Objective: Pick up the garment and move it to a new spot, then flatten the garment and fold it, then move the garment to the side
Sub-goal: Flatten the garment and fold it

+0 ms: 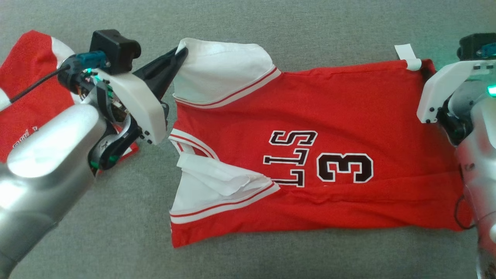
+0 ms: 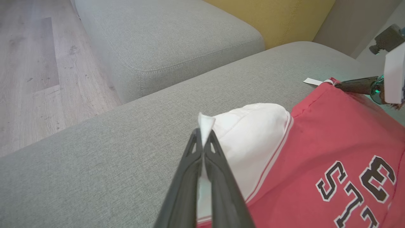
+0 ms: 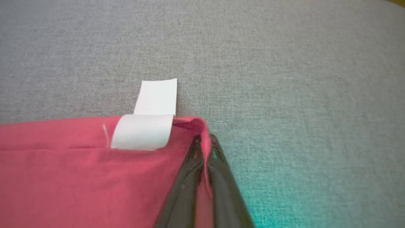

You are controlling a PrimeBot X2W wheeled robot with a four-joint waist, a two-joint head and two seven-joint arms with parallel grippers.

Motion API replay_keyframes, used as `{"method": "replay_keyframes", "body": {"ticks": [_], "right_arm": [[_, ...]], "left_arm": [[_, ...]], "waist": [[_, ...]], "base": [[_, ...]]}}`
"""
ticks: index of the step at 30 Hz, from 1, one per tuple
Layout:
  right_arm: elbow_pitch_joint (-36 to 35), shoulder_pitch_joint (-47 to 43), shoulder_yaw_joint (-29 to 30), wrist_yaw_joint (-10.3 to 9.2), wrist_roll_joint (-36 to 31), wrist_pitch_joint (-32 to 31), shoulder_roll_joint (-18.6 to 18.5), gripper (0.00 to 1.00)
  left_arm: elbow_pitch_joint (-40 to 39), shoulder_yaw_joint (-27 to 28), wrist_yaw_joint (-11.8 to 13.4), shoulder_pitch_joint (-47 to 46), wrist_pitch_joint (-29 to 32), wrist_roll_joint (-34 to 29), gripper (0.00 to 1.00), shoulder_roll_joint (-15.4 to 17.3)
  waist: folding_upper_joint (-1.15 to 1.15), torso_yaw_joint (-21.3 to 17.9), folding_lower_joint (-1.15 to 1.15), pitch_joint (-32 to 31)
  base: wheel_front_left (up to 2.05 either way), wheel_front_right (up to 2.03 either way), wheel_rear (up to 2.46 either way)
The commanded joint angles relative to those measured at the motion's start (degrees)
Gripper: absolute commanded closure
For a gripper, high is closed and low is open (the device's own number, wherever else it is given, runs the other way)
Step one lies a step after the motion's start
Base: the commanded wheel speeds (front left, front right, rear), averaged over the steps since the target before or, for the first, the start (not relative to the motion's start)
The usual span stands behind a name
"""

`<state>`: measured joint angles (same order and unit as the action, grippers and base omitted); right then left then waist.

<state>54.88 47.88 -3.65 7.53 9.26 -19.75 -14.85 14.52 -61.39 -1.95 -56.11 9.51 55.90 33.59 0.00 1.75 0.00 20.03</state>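
Note:
The garment (image 1: 329, 112) is a red jersey with white sleeves and black lettering, spread sideways on the grey cushion (image 1: 240, 23). My left gripper (image 1: 181, 53) is shut on the tip of the far white sleeve (image 1: 221, 73); in the left wrist view the white cloth (image 2: 253, 139) pokes out between the gripper's (image 2: 202, 134) dark fingers. My right gripper (image 3: 204, 141) is shut on the far red hem corner (image 3: 193, 122), beside a white label (image 3: 148, 123). In the head view that hand's white housing (image 1: 445, 89) is just below and right of the corner by the label (image 1: 409, 57).
A second red and white garment (image 1: 27, 89) lies at the left, partly under my left arm. Beyond the cushion stand another grey seat block (image 2: 164, 41), a yellow cushion (image 2: 278, 15) and wooden floor (image 2: 31, 69).

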Motion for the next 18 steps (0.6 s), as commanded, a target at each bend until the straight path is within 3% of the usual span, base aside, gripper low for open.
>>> {"method": "replay_keyframes", "body": {"ticks": [1, 10, 18], "right_arm": [[-0.6, 0.5, -1.0, -0.04, 0.4, 0.0, 0.0, 1.00], [-1.9, 4.2, 1.0, -0.04, 4.7, 7.5, -0.1, 1.00], [-2.5, 8.8, 3.6, -0.04, 6.7, 13.7, 1.1, 1.00]], "left_arm": [[-0.9, 2.5, 0.3, -2.0, -0.3, -0.2, 1.00, 2.5], [2.8, 3.7, 1.1, -3.5, -2.7, -1.1, 1.00, 2.6], [8.9, 5.3, 1.1, -7.8, -6.2, -2.7, 1.00, 0.9]], "waist": [[0.00, -0.1, 0.00, 0.0], [0.00, -1.3, 0.00, 0.5], [0.00, -2.7, 0.00, 1.9]], "base": [[0.00, 0.00, 0.00], [0.00, 0.00, 0.00], [0.00, 0.00, 0.00]]}}
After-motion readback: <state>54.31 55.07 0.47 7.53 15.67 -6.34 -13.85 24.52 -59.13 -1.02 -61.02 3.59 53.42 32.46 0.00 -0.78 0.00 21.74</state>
